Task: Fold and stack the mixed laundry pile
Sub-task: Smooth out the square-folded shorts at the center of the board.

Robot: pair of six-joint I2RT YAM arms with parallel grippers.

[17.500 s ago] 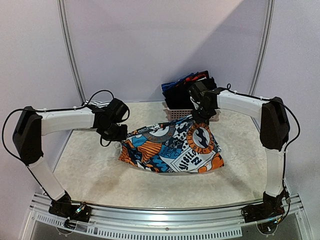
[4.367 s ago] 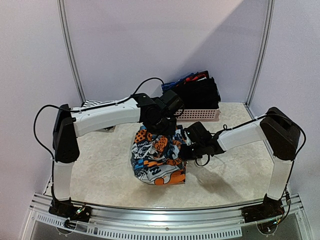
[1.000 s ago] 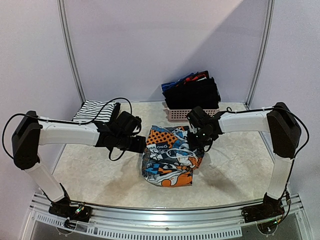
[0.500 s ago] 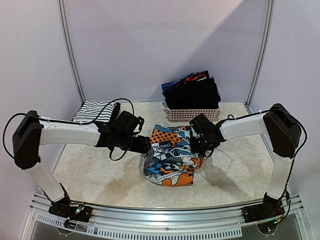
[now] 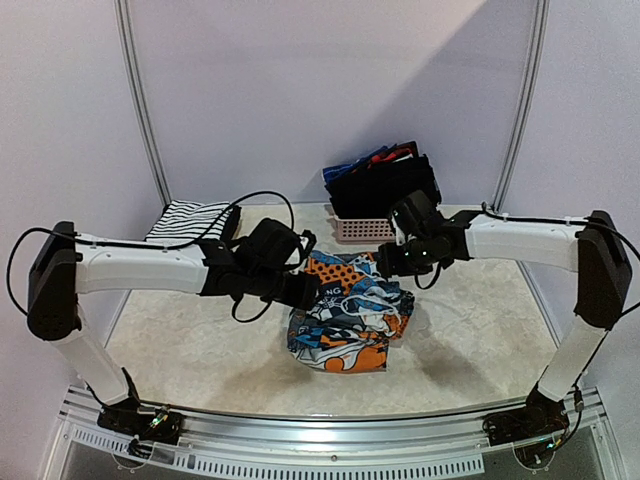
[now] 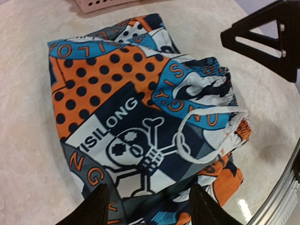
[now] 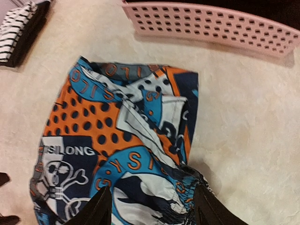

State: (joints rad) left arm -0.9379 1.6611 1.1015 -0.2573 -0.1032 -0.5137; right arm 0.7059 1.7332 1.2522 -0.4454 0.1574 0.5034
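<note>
The graphic print garment [image 5: 343,318] of the laundry pile lies folded in a compact bundle mid-table, its white drawstring [image 6: 205,155] looped on top. My left gripper [image 5: 310,293] is open above the bundle's left edge, and its fingers [image 6: 100,207] straddle the skull print [image 6: 136,145] without gripping it. My right gripper [image 5: 386,263] is open above the bundle's far right corner, over the gathered waistband [image 7: 154,187]. A folded white garment with black stripes [image 5: 190,221] lies at the back left. Black, blue and red garments [image 5: 385,183] fill the basket.
The pink latticed basket [image 5: 361,231] stands at the back centre, just behind the bundle and close to my right wrist. The table has a pale textured cover [image 5: 190,340]. A metal rail [image 5: 330,425] runs along the near edge.
My right gripper has opened, let go of the printed garment and lifted back toward the basket. My left gripper has moved right above the bundle's left edge.
</note>
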